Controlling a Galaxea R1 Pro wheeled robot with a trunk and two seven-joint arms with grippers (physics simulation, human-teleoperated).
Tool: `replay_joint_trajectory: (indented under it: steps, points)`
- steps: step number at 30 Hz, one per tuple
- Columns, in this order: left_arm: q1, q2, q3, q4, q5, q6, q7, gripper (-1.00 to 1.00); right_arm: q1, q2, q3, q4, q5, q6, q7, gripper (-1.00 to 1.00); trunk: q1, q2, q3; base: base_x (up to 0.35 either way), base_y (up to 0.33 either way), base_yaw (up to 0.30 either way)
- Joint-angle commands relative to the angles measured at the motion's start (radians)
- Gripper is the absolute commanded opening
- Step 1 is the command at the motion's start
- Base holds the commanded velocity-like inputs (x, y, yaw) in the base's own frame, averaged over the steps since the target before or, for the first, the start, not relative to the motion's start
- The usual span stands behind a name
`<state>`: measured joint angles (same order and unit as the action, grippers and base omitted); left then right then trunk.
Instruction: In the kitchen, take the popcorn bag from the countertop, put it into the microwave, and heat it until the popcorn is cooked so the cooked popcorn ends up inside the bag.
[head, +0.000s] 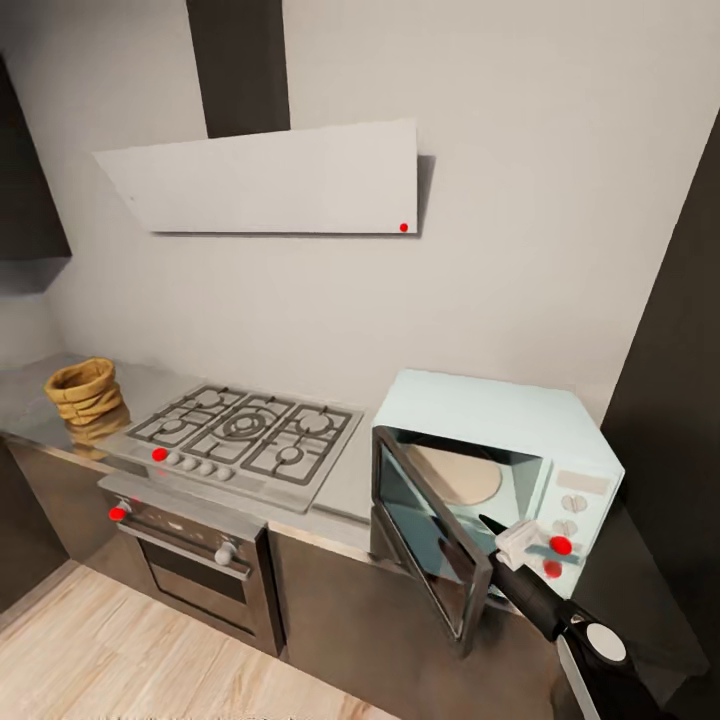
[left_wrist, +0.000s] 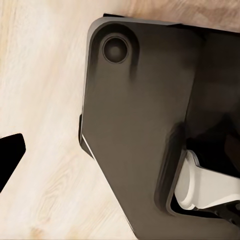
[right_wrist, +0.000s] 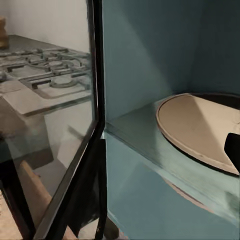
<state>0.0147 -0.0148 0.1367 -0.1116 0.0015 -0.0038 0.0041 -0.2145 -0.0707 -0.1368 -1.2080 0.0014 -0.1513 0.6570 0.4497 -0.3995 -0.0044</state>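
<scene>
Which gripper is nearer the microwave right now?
Right. The right gripper reaches at the open microwave by its door; the left wrist view looks down at wooden floor.

I can read no words, numbers or brand names on anything before me. The microwave (head: 500, 450), down at my five o'clock, has two round knobs and a pale panel, but whatever marks they carry are too small and blurred to make out. The popcorn bag (head: 84, 392), off at my nine o'clock on the countertop (head: 30, 400), shows no legible label.
</scene>
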Motion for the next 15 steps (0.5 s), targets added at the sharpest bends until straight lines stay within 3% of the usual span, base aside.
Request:
replay_joint_trajectory:
  steps: [1,15]
  points:
    - [0.001,-0.001,0.006,-0.001,0.000,-0.001,0.000,1.00,0.000,0.000,-0.001,0.001,0.001,-0.004,0.006,1.00,0.000,-0.001,0.000,0.000,-0.023,0.255]
    - [0.001,-0.001,0.006,-0.001,0.000,-0.001,0.000,1.00,0.000,0.000,-0.001,0.001,0.000,-0.004,0.006,1.00,0.000,-0.001,0.000,-0.001,-0.002,0.255]
